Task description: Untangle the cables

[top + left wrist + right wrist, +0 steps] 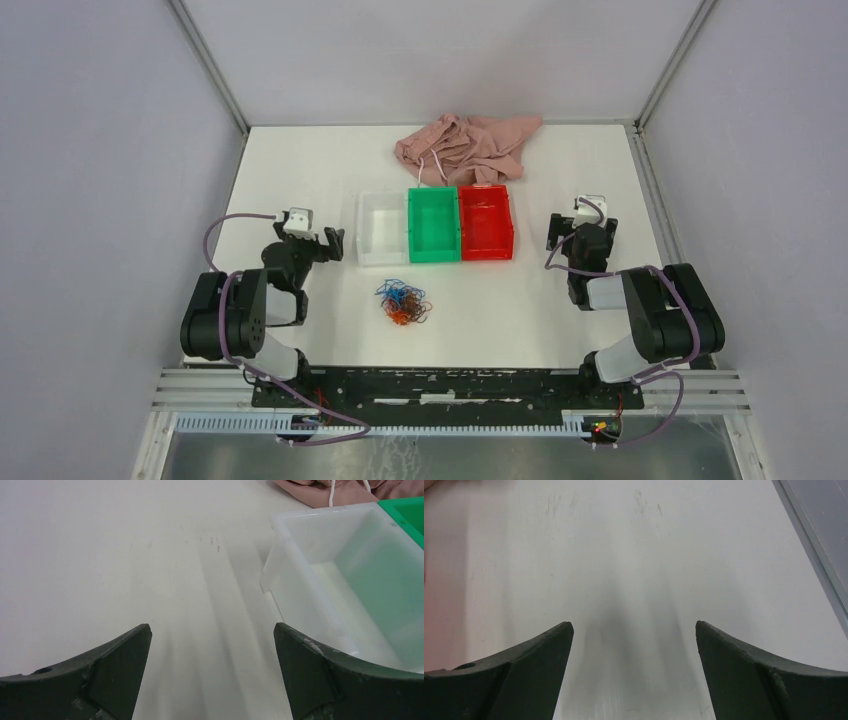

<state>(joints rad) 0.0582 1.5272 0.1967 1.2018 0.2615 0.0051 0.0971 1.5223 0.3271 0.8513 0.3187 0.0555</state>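
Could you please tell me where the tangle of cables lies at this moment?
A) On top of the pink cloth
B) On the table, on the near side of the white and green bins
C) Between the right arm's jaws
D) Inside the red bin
B: the cables lie in a small heap on the table, closer to the arm bases than the white bin and the green bin, outside both.

Cables (403,302): one tangle, strands orange, blue and dark, too knotted to count singly; bins: three, in a row at the tangle's 12 o'clock, one white bin (382,228), one green bin (433,224), one red bin (486,222); pink cloth (468,148): one, further toward 12; grippers: two, left gripper (320,242), right gripper (581,230).
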